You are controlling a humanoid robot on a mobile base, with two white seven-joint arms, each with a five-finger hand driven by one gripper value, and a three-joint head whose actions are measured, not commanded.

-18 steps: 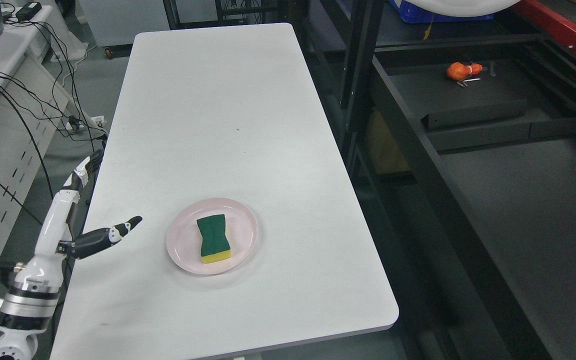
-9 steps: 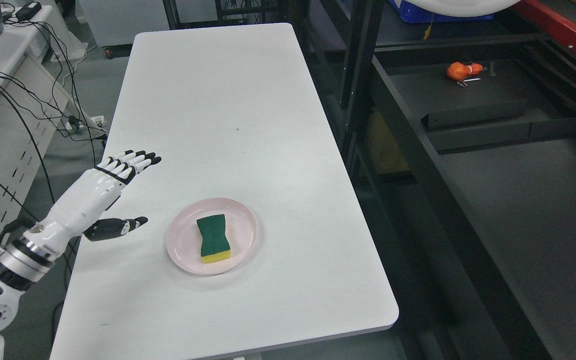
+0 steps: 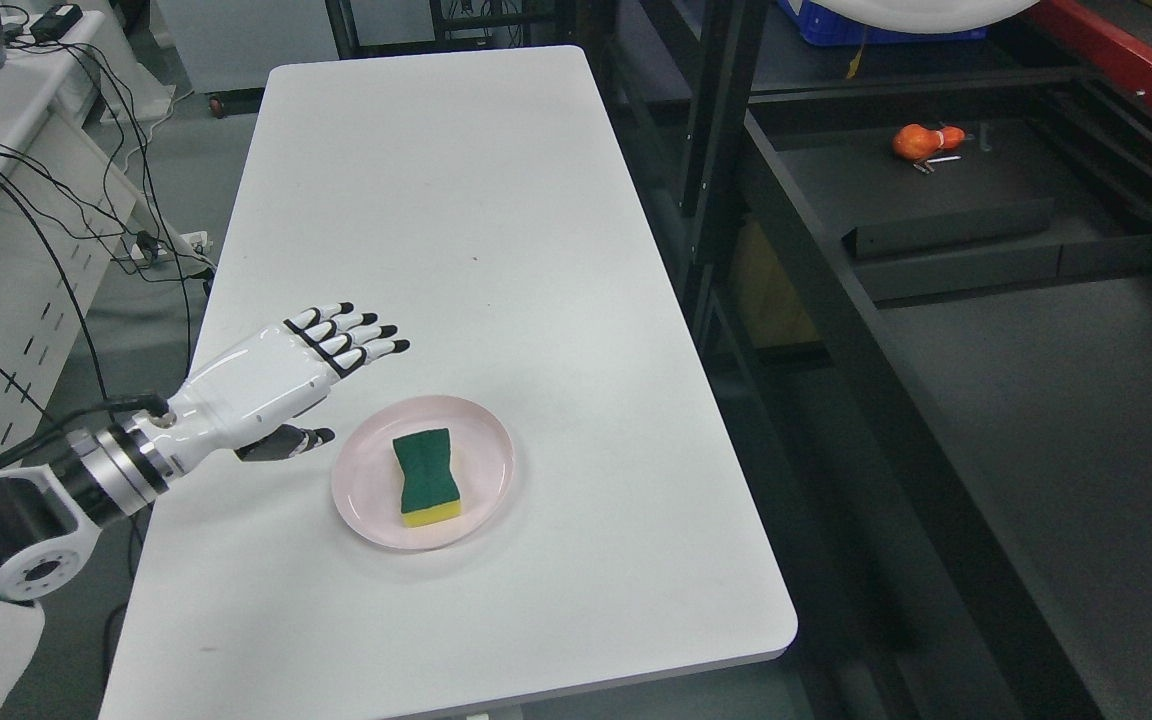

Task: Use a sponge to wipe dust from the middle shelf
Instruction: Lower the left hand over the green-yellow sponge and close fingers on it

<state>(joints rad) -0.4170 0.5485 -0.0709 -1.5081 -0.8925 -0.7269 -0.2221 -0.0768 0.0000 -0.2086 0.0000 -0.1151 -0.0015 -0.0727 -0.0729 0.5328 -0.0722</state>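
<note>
A sponge [image 3: 427, 478] with a green top and yellow underside lies on a pink plate [image 3: 366, 495] near the front of the white table [image 3: 456, 220]. My left hand [image 3: 336, 370] is open, fingers stretched out, palm down. It hovers above the table just left of the plate, a little behind the sponge, not touching it. The dark shelf [image 3: 1026, 400] stands to the right of the table. My right arm does not show.
An orange object [image 3: 921, 140] and a small metal piece lie on the far part of the shelf. A black upright post [image 3: 711, 160] stands between table and shelf. Cables and white equipment [image 3: 6, 200] are on the left.
My left arm has swung in over the table from its left edge, moving right toward the plate, with the hand turning palm down. The sponge and plate have not moved.
</note>
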